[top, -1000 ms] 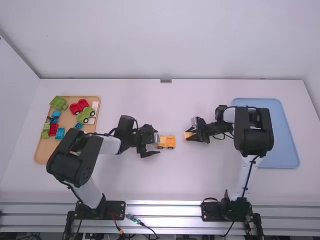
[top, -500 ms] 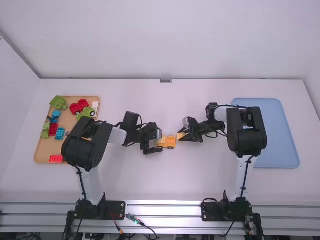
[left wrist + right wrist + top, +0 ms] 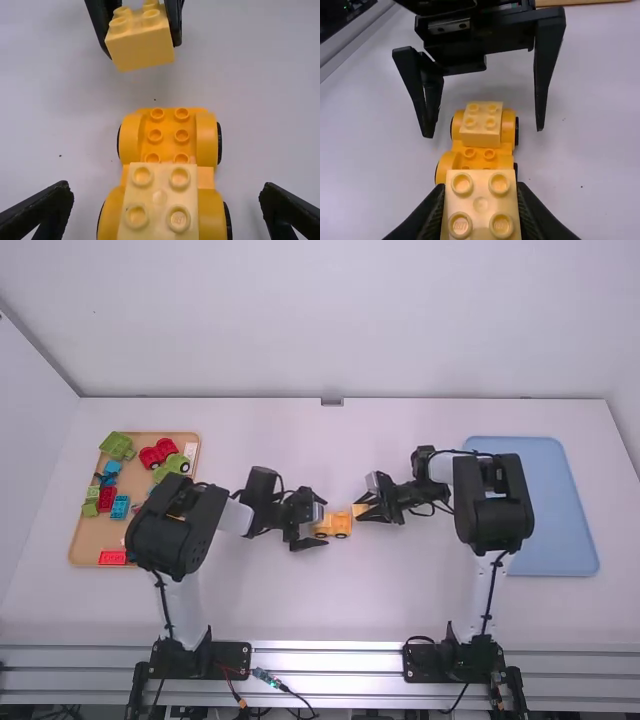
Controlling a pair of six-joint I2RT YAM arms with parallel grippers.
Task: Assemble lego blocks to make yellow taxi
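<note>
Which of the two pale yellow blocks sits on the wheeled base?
The lower block, flanked by the left tool's open fingers; the raised block is clamped in the right tool.

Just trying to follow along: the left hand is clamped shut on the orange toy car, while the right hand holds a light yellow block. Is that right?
Not quite: the left hand is open, its fingers spread on either side of the orange toy car, as the left wrist view shows. The right hand holds a light yellow block.
</note>
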